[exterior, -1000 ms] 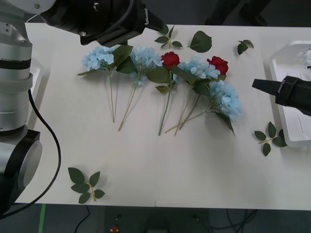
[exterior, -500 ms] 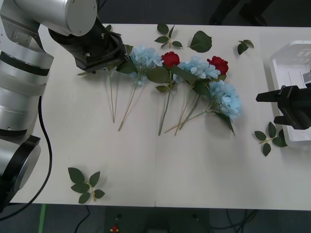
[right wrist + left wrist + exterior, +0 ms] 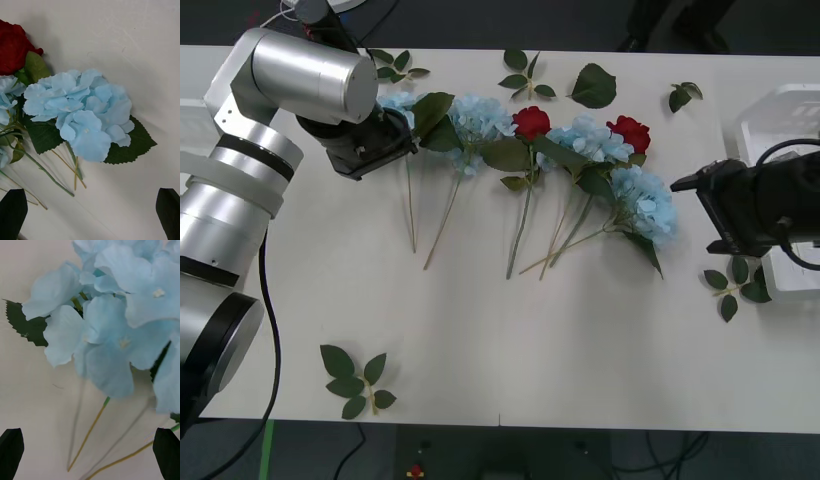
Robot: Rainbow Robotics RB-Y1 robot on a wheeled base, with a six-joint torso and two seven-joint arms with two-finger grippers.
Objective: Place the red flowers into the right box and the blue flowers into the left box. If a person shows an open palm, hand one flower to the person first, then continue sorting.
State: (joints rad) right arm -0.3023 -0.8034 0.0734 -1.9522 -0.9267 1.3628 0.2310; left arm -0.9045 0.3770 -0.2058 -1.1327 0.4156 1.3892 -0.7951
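Left pincer [image 3: 90, 453] hangs wide open, empty, low over the leftmost blue hydrangea [image 3: 112, 326], likely lining up a grasp. Right pincer [image 3: 92, 213], equally spread and empty, faces the rightmost blue hydrangea [image 3: 84, 116] on the surface [image 3: 580, 340]; the right box [image 3: 780, 130] sits behind it.

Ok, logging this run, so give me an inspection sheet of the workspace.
Surface: white table, flowers laid in a row across its far half.
Job's things: blue flowers and two red flowers still on the table; right box at the right edge.
Clutter: loose leaf sprigs scattered around.
Grippers: left gripper open, over the leftmost blue flower; right gripper open, beside the rightmost blue flower.
Cables: black cable along the left arm.
Surroundings: dark floor, a person's feet beyond the far edge of the table.
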